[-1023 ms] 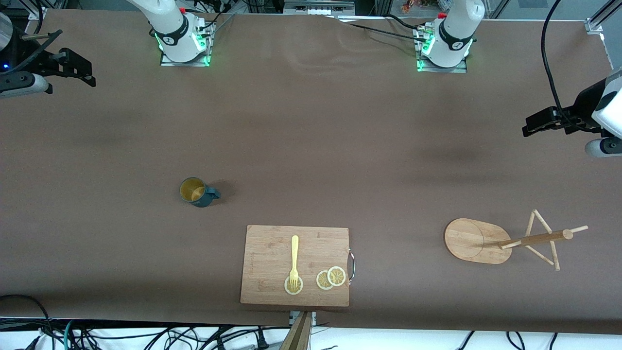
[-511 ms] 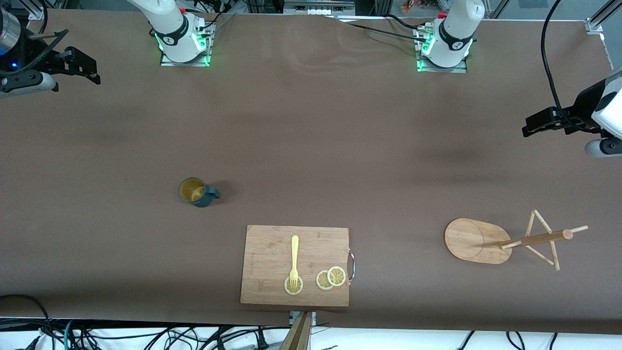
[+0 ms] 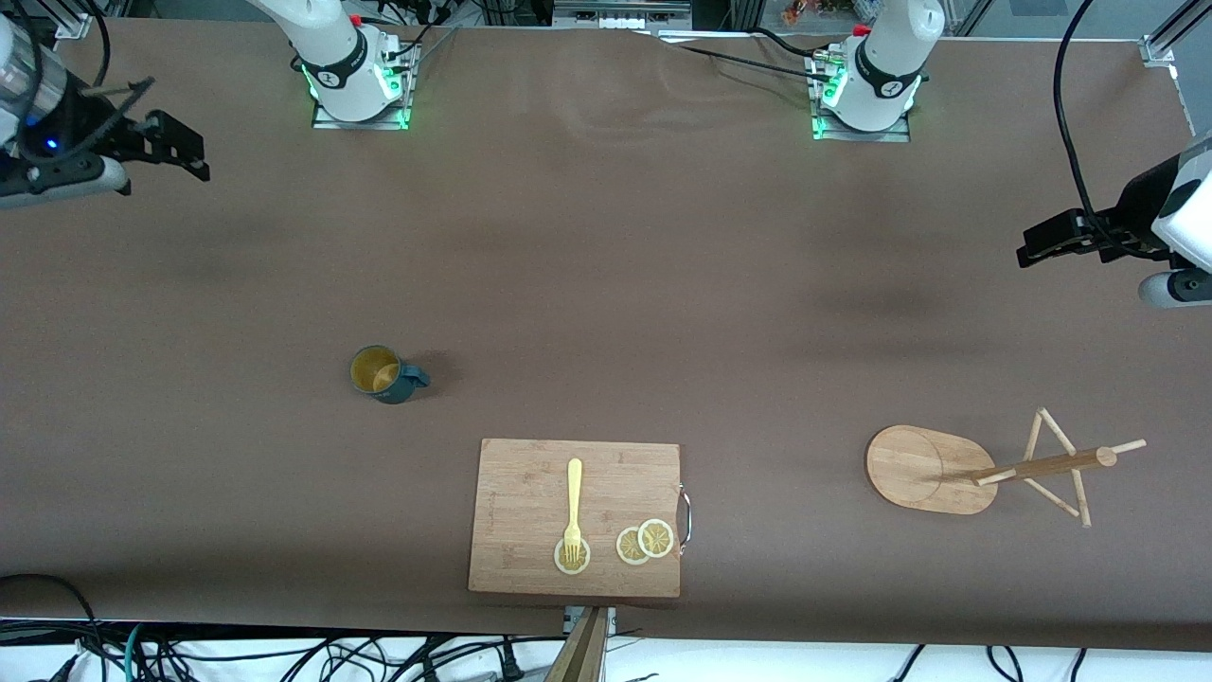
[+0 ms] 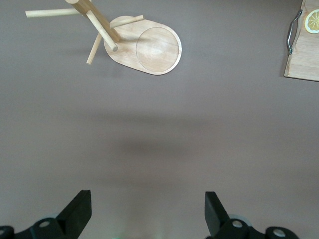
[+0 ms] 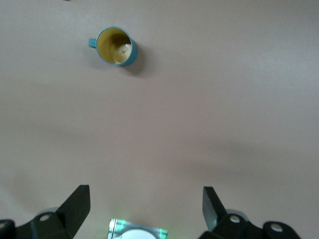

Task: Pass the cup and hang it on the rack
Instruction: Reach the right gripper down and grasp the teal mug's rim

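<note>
The cup (image 3: 383, 373), dark teal with a mustard-yellow inside, stands upright on the brown table toward the right arm's end, handle pointing toward the left arm's end. It also shows in the right wrist view as the cup (image 5: 115, 46). The wooden rack (image 3: 923, 469) stands on its oval base toward the left arm's end, pegs bare; the left wrist view shows the rack (image 4: 149, 47) too. My right gripper (image 3: 185, 156) hangs open and empty over the table's edge at its own end, far from the cup. My left gripper (image 3: 1042, 246) waits open and empty above its end.
A wooden cutting board (image 3: 576, 516) with a metal handle lies near the front edge, nearer to the camera than the cup. A yellow fork (image 3: 573, 502) and lemon slices (image 3: 644, 542) lie on it. Cables trail along the table's edges.
My right gripper has shifted a little inward over the table, toward the left arm's end. The left arm, the cup and the rack have not moved.
</note>
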Action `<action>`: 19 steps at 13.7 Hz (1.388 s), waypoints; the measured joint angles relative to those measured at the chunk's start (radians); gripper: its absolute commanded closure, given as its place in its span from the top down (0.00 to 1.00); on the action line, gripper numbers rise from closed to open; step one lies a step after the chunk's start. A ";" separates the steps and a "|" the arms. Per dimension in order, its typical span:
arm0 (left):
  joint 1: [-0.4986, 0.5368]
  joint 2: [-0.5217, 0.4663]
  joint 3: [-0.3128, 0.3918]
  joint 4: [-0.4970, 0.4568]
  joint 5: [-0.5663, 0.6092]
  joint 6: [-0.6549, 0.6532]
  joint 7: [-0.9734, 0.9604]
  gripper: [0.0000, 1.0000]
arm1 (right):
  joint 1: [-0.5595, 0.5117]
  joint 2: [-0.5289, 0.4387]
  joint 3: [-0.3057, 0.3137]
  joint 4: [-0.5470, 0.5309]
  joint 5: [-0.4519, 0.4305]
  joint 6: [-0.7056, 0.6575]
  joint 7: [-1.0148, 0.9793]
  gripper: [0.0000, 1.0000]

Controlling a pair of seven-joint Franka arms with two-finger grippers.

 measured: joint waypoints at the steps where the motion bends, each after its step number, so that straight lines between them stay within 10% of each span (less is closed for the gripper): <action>1: 0.000 0.000 0.000 0.000 0.000 0.000 0.000 1.00 | 0.000 0.011 0.000 -0.026 0.000 0.043 0.000 1.00; 11: -0.001 0.002 -0.001 0.002 0.000 0.000 0.000 1.00 | 0.038 0.407 0.011 -0.056 0.109 0.508 0.001 0.99; 19: -0.001 0.003 -0.001 0.003 0.000 0.000 0.000 1.00 | 0.060 0.656 0.011 0.165 0.123 0.549 0.039 0.95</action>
